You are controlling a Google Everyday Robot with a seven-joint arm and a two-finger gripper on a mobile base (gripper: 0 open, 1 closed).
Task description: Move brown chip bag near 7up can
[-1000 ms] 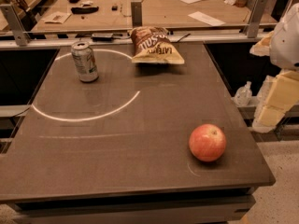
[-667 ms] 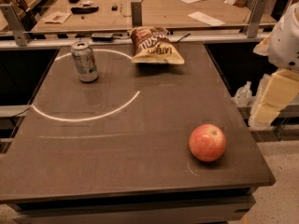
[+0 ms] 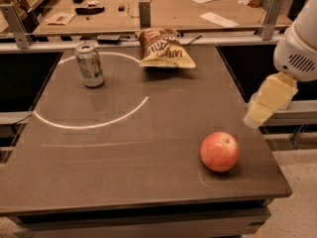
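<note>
The brown chip bag [image 3: 165, 48] lies at the far edge of the dark table [image 3: 124, 152], near its middle, with white lettering facing up. The 7up can [image 3: 90, 66] stands upright at the far left, about a bag's width left of the bag. My gripper [image 3: 262, 105], a cream-coloured part below the white arm housing [image 3: 297, 53], hangs off the table's right edge, well to the right of and nearer than the bag. It holds nothing that I can see.
A red apple [image 3: 220, 151] sits near the table's front right corner, nearer than the gripper and to its left. A white arc [image 3: 94, 123] is marked on the tabletop around the can. A wooden desk [image 3: 163, 9] with papers and small items stands behind metal rails.
The gripper has moved a little to the left, toward the table's right edge. The bag, can and apple have not moved.
</note>
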